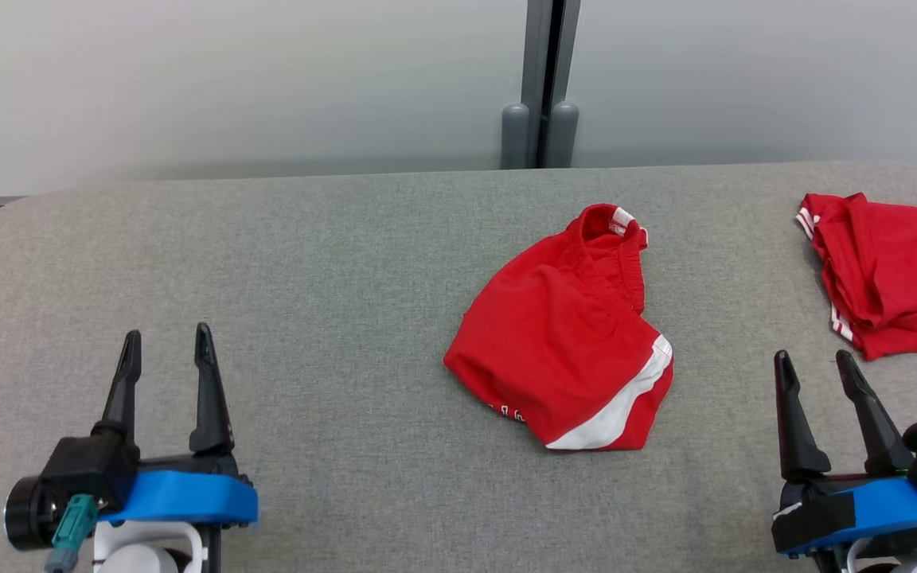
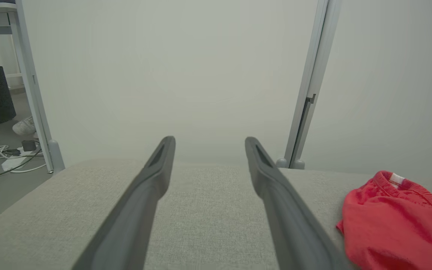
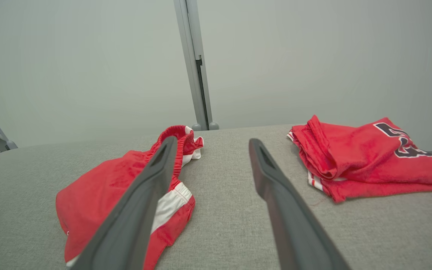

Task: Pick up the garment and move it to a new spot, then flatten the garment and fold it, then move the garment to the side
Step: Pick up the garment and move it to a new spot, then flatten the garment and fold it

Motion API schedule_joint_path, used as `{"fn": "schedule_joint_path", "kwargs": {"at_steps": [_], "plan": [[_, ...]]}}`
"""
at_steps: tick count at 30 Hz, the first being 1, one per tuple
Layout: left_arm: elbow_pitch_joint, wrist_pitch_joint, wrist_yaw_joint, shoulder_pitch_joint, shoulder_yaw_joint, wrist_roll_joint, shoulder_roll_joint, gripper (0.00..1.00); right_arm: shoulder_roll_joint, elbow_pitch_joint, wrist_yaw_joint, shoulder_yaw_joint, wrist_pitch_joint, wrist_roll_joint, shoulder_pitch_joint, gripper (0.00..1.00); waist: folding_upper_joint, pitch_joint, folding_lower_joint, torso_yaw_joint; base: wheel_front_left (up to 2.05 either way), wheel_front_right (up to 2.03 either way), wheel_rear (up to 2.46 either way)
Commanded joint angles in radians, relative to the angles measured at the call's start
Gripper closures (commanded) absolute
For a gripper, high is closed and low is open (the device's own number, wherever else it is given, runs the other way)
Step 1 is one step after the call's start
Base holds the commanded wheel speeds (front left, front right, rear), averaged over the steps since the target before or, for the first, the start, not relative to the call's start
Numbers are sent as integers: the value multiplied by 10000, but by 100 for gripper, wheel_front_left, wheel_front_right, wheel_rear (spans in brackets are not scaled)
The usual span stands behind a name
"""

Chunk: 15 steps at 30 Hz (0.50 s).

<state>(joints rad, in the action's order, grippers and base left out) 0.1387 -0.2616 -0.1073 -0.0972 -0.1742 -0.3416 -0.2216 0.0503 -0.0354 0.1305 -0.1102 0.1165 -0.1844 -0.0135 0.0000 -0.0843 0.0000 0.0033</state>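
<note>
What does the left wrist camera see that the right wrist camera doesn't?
Left wrist extra: a white shoe on the floor. Right wrist extra: the dark lettering on a folded red jersey, whose edge barely enters the left view. Shared: the crumpled red shorts with white trim, the grey fabric tabletop, and the pale wall panels.
</note>
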Motion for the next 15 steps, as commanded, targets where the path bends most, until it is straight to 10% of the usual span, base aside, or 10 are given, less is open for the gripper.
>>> {"fn": "schedule_joint_path", "kwargs": {"at_steps": [1,15], "plan": [[-9,-45,52,90,61,74,7,0,4,35,7,-7,-11,-35,178,0,0,9,0,1,0,0,0],[159,-46,650,293,499,656,409,0,4,2,7,11,-163,-23,283,0,0,-1,0,33,0,0,0]]}}
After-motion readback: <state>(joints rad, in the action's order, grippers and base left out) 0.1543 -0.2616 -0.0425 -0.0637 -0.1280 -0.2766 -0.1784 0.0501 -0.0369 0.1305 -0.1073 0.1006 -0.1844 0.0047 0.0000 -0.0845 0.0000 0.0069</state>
